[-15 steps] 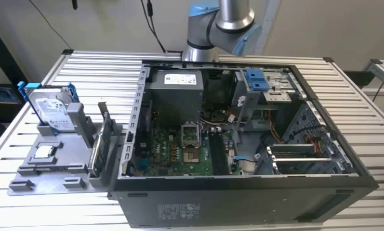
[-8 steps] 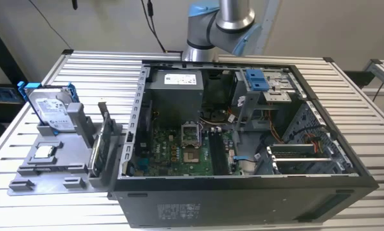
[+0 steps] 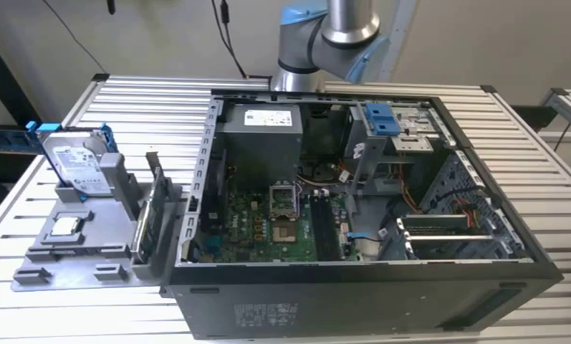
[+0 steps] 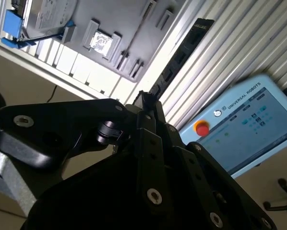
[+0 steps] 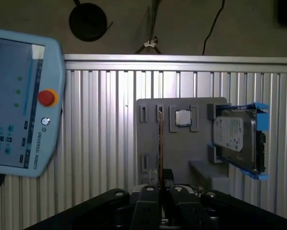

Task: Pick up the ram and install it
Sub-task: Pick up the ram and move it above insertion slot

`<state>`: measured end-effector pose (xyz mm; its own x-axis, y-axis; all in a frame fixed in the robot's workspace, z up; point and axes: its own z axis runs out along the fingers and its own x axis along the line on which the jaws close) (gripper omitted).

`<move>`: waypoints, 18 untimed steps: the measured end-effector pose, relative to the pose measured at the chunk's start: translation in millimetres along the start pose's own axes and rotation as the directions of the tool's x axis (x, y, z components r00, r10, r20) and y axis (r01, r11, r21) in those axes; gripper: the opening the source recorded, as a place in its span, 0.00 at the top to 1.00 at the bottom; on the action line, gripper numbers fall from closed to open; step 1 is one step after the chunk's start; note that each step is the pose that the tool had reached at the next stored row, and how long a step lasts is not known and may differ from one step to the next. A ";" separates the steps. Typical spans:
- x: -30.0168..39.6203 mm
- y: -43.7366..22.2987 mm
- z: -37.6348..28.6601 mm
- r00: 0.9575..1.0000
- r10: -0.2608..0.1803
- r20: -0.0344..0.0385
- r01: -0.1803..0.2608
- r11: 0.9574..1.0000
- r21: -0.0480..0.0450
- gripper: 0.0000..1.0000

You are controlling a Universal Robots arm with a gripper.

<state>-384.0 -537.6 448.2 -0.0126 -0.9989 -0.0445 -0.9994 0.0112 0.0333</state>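
The ram [image 3: 154, 179] is a slim dark stick held in my gripper above the grey fixture [image 3: 84, 244], on the exterior view's left of the open computer case [image 3: 362, 287]. In the second wrist view the ram [image 4: 182, 52] runs as a dark strip up from my gripper [image 4: 146, 98]. In the first wrist view a thin board edge [image 5: 160, 158] lines up beyond my gripper [image 5: 163, 188]; I cannot separate the ram from the green card there. The gripper is high above the fixture, shut on the ram. The motherboard [image 3: 266, 229] lies inside the case.
A hard drive with blue rails [image 3: 75, 168] leans in the fixture, and a processor chip [image 3: 65, 228] lies flat in it. A teach pendant [image 5: 18, 105] with a red button sits beside the slatted table [image 3: 36, 315]. My arm [image 3: 328, 36] rises behind the case.
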 end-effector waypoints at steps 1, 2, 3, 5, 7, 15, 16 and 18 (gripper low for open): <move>0.0 -1.0 0.0 1.000 0.000 0.000 0.000 1.000 0.000 0.86; 0.0 -2.1 -0.1 1.000 0.000 0.000 0.000 1.000 0.000 0.86; 0.0 -3.4 -0.1 1.000 0.000 0.000 0.000 1.000 0.000 0.86; -0.1 -6.3 -0.2 1.000 0.000 0.000 0.000 1.000 0.000 0.86; -0.1 -9.4 -0.3 1.000 0.000 0.000 0.000 1.000 0.000 0.86; -0.3 -20.5 -0.7 1.000 0.000 0.000 0.000 1.000 0.000 0.86; -0.3 -21.7 -0.7 1.000 0.000 0.000 0.000 1.000 0.000 0.86; -0.3 -24.0 -0.8 1.000 0.000 0.000 0.000 1.000 0.000 0.86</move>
<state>-360.0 -537.6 448.2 -0.0126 -0.9989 -0.0445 -0.9994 0.0111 0.0333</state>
